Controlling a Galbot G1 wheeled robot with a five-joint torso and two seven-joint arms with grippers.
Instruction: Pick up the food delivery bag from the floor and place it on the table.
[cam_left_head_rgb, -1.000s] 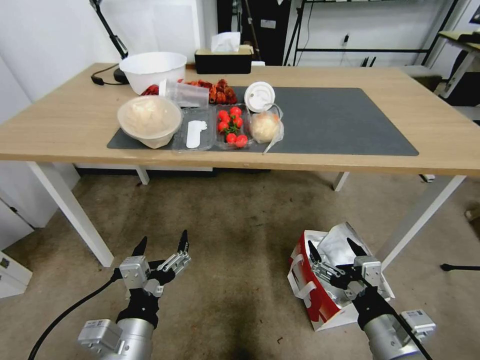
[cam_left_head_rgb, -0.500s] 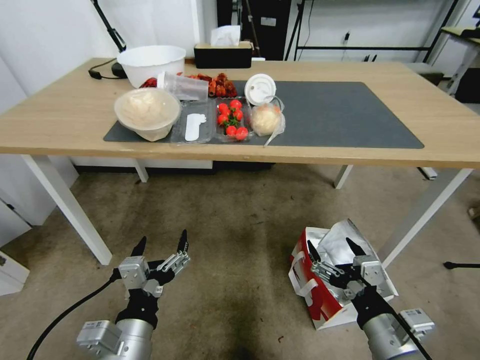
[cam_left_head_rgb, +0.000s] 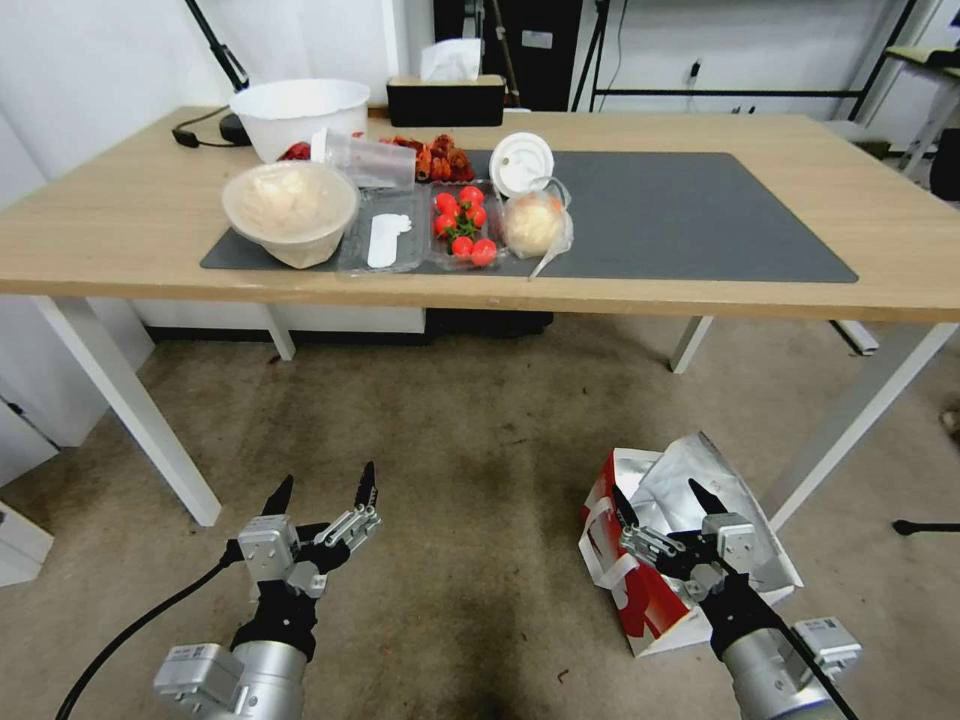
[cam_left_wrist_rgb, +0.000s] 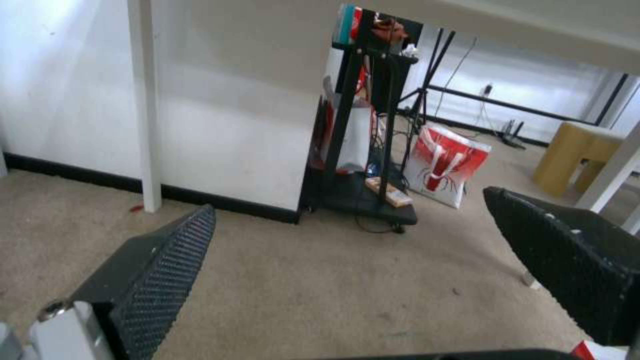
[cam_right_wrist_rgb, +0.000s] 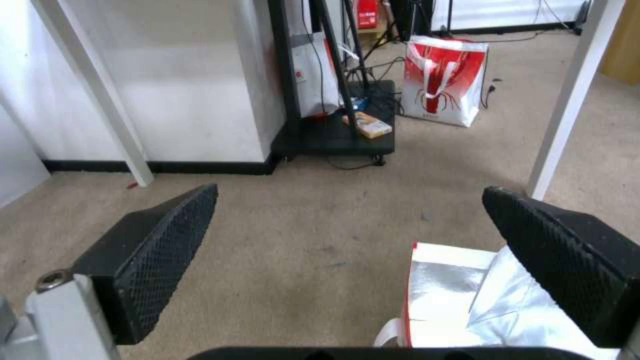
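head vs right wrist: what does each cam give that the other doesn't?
Head view: the table top with its dark grey mat, a white bowl, cherry tomatoes, a bagged bun, and the left gripper open above the floor.

Right wrist view: a second red-and-white bag standing far off by a black rack.

Both: the food delivery bag on the carpet, foil lining exposed, with the right gripper open above it.

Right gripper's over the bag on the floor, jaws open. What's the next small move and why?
Probably lower the right gripper toward a white strap handle. The food delivery bag sits on the floor, the fingers are spread and hold nothing. The left gripper is open over bare carpet.
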